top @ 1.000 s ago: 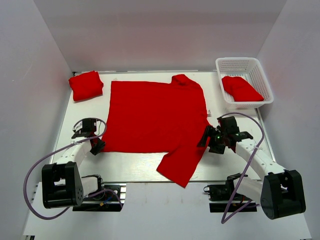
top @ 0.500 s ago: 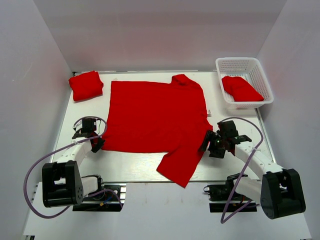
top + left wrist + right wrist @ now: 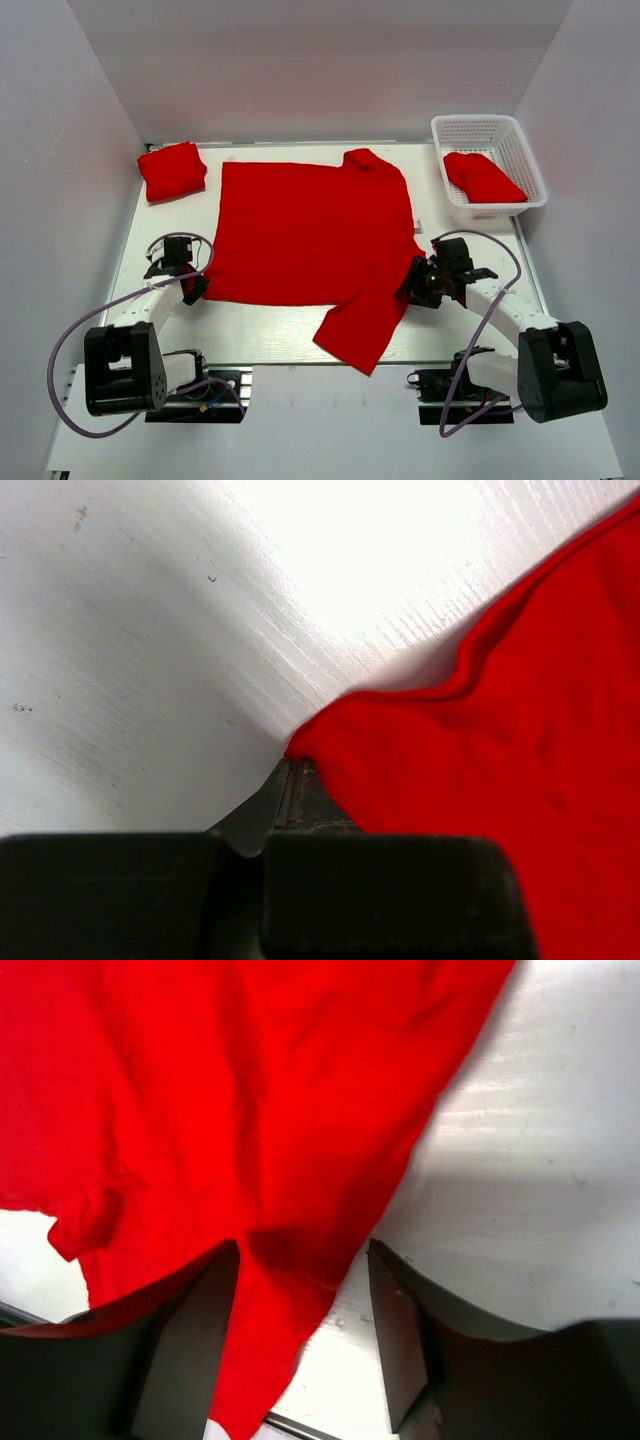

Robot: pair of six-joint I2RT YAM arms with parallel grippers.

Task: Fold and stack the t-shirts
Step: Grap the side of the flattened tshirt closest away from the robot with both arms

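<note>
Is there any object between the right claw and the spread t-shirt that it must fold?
No, nothing visible stands between them. The right claw is open and low over the table, and fabric of the spread t-shirt lies directly between its jaws.

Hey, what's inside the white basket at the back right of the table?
One bundled red t-shirt lies in the white basket. Whether anything sits beneath it cannot be seen.
</note>
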